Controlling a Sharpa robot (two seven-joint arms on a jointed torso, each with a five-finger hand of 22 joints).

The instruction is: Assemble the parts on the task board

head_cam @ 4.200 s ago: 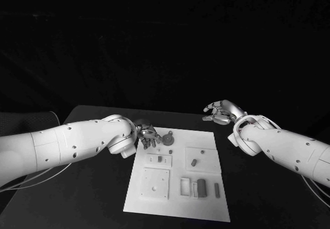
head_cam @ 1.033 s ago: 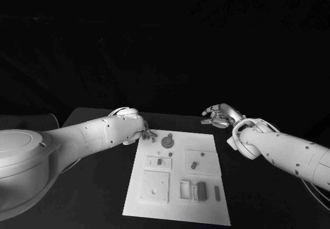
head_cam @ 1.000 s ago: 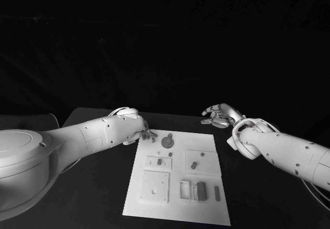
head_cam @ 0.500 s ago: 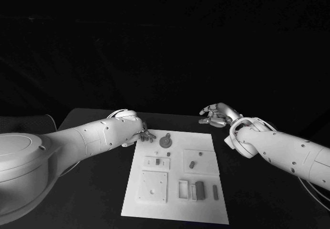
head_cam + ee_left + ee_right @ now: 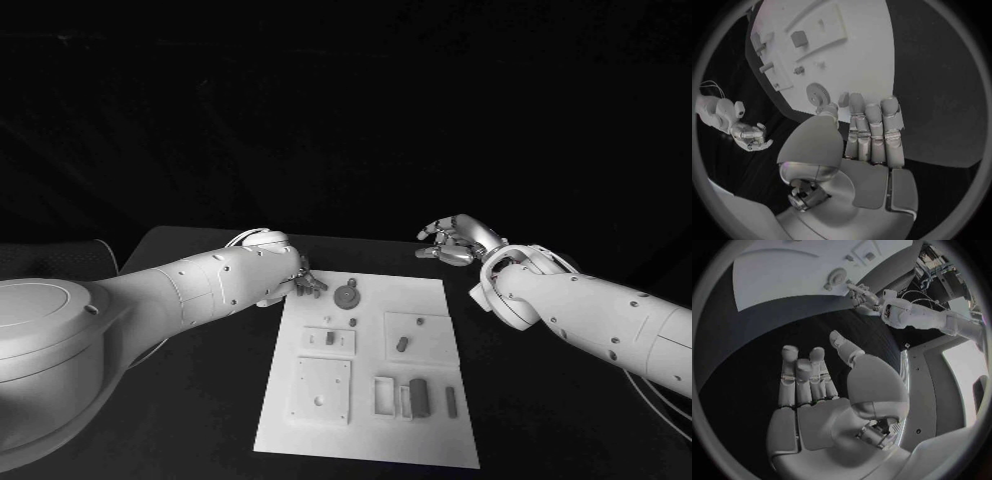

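Head view, board: the white task board (image 5: pixel 368 370) lay flat on the black table (image 5: pixel 188 250), and every place below is given from it.
Head view, parts: a round toothed wheel (image 5: pixel 346 297) lay near the board's far edge; a small block (image 5: pixel 330 339) and a short peg (image 5: pixel 402 344) sat in raised frames at mid-board; a dark bar (image 5: pixel 418 395) stood in a slot near the near edge, with a thin pin (image 5: pixel 451 400) loose beside it.
Head view, left hand: the left hand (image 5: pixel 303 284) hung at the board's far left corner, just beside the wheel; its fingers were too small there to read.
Head view, right hand: the right hand (image 5: pixel 456 243) was held off the board, beyond its far right corner, fingers loosely curled with nothing in them.
Left wrist view, fingers: the left hand (image 5: pixel 864 135) had its fingers straight and side by side, thumb apart, holding nothing; the fingertips (image 5: pixel 856 102) reached over the board's edge close to the wheel (image 5: pixel 818 93), whether touching I could not tell.
Right wrist view, fingers: the right hand (image 5: pixel 820 382) was spread past the table's far edge, well apart from the board (image 5: pixel 786 275), and gripped nothing.
Progress: judged early to middling; a few pieces looked seated, while the wheel and the pin looked unplaced, and no part was in either hand.
Left to do: probably picking up the wheel and fitting it, then the remaining loose pieces.
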